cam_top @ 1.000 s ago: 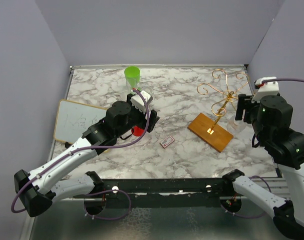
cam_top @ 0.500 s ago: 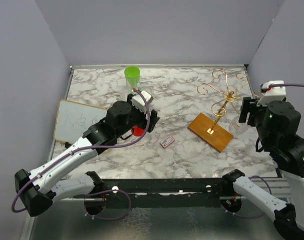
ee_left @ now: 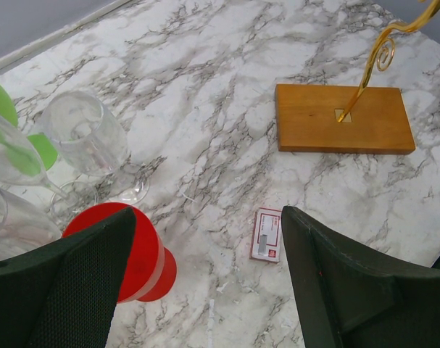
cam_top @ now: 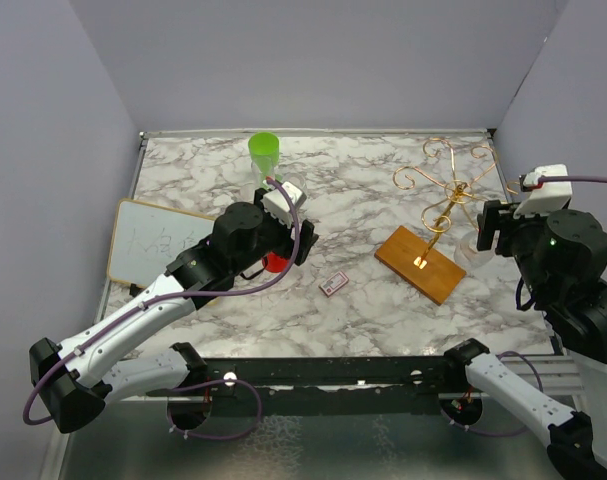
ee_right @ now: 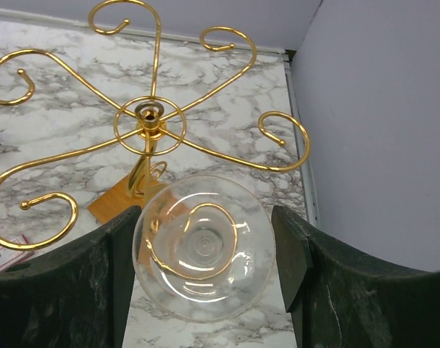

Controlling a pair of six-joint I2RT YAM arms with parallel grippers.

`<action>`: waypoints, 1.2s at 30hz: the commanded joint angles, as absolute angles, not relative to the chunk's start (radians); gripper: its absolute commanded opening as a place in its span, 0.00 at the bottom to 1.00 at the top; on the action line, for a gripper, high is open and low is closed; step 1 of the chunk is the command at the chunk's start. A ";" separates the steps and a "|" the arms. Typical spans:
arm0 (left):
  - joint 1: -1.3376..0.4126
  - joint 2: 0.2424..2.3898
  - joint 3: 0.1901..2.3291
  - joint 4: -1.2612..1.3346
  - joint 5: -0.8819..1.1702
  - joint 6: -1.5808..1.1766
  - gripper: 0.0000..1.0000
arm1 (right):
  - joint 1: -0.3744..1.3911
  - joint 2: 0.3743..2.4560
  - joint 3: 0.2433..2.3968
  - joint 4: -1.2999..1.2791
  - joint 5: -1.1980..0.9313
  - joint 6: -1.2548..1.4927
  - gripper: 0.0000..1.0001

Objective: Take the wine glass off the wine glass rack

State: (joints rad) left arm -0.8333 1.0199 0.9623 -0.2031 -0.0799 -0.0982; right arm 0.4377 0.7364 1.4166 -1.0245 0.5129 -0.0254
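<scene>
Drew right gripper (cam_top: pixel 490 226) rightward, bracketing wine glass (ee_right: pixel 204 246) unlifted from wine glass rack (ee_right: pixel 148 116), grip unclear; kept left gripper (ee_left: pixel 209 217) wide, empty.

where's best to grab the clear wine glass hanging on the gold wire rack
Probably by its bowl under the round foot, from outside the gold wire rack: the clear wine glass hangs inverted, foot caught on a curl.

Gripper (ee_left: pixel 209 217) spread wide over marble table (ee_left: pixel 227 87), red cup (ee_left: pixel 136 250) beside upright stemmed glass (ee_left: pixel 82 134), small card (ee_left: pixel 267 234), wine glass rack (ee_left: pixel 341 119) base
</scene>
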 commanded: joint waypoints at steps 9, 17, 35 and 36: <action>-0.833 1.016 0.951 -0.178 -0.094 -0.094 0.84 | 0.442 0.753 1.424 -0.953 0.369 -0.045 0.41; -0.832 1.016 0.953 -0.178 -0.094 -0.094 0.84 | 0.442 0.785 1.414 -0.902 0.453 -0.009 0.40; -0.832 1.014 0.953 -0.183 -0.103 -0.091 0.84 | 0.442 0.908 1.436 -0.957 0.796 0.063 0.39; -0.833 1.015 0.953 -0.183 -0.103 -0.091 0.84 | 0.441 0.910 1.437 -0.961 0.817 0.065 0.39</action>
